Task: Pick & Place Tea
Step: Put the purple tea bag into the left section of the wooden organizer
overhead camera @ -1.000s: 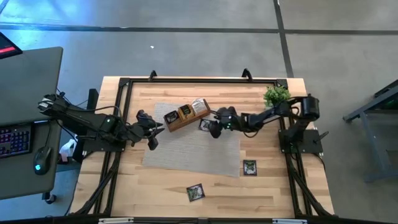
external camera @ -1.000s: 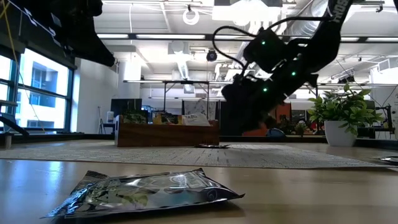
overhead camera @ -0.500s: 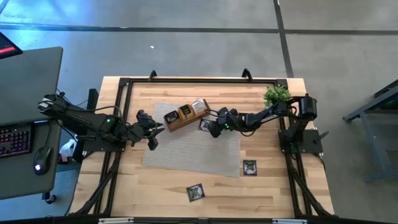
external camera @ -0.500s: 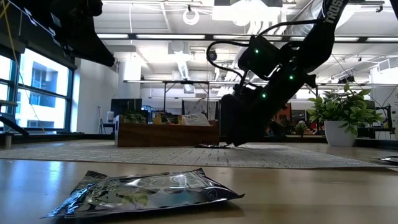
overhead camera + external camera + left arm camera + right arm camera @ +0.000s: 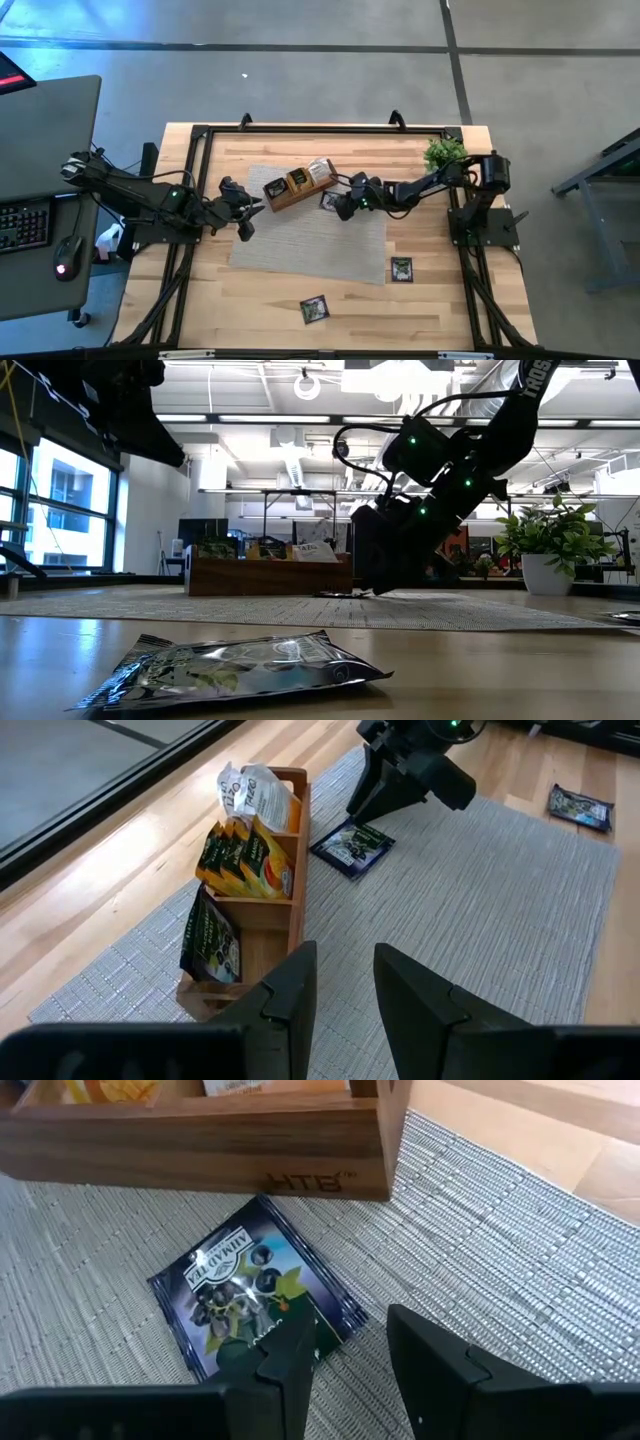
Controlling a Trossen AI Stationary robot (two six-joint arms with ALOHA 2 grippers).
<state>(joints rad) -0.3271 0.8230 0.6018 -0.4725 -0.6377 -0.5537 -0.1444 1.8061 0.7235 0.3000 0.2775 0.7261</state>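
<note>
A dark tea sachet (image 5: pixel 250 1295) lies flat on the grey woven mat (image 5: pixel 310 240), just beside the wooden tray (image 5: pixel 298 185). The tray holds white (image 5: pixel 245 792), yellow (image 5: pixel 255 860) and dark green (image 5: pixel 212 935) sachets standing upright in its compartments. My right gripper (image 5: pixel 350 1342) stands open with its fingertips low over the mat (image 5: pixel 368 588) at the sachet's corner nearest to it. My left gripper (image 5: pixel 345 955) hangs open above the mat, on the tray's left, with nothing between its fingers. My right gripper slants down from the table's right side, and one finger (image 5: pixel 290 1355) covers the edge of the sachet's corner (image 5: pixel 335 1320). Whether that finger touches the sachet cannot be told. The sachet lies flat on the mat.
Two more dark sachets lie on the bare wood near the table's front edge (image 5: pixel 401 268) (image 5: pixel 314 309), the nearer one filling the low view's foreground (image 5: pixel 240 668). A small potted plant (image 5: pixel 444 153) stands at the far right, behind my right arm.
My right gripper has gone down to the mat and a little toward the tray, tipping and rolling as it came, and now stands at the loose sachet's corner. The sachet has stayed in place.
</note>
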